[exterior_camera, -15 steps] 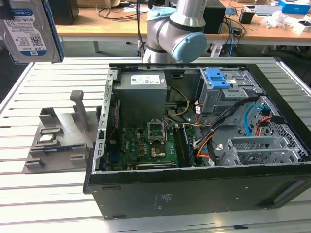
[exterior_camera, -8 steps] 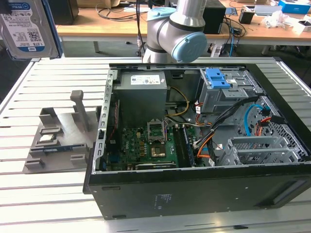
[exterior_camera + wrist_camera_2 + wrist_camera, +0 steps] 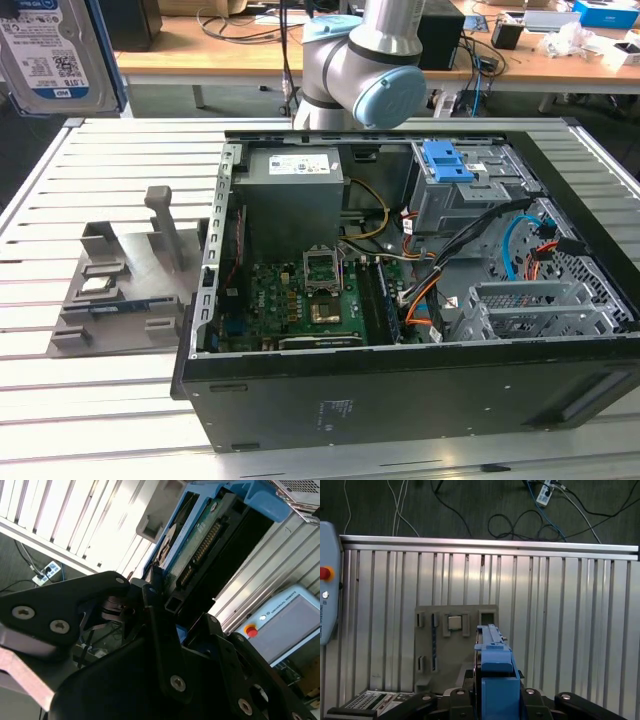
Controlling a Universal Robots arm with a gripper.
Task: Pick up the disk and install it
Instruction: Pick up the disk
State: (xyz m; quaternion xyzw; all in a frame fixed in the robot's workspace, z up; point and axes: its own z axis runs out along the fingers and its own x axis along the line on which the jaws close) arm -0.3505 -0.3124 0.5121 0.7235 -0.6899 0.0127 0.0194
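The disk, silver-grey with a blue-and-white label and blue side rails, hangs high at the exterior view's left, above the slatted table. In the first wrist view I see the disk edge-on, blue rail uppermost, clamped between the black fingers of my gripper. It hangs over a grey fixture. The second wrist view shows the disk's green circuit board and connector, with my gripper shut on its sides.
An open computer case lies on the table, with a motherboard, a grey power-supply box and a blue caddy in the drive bay. The grey fixture stands to its left. A teach pendant lies at the table's edge.
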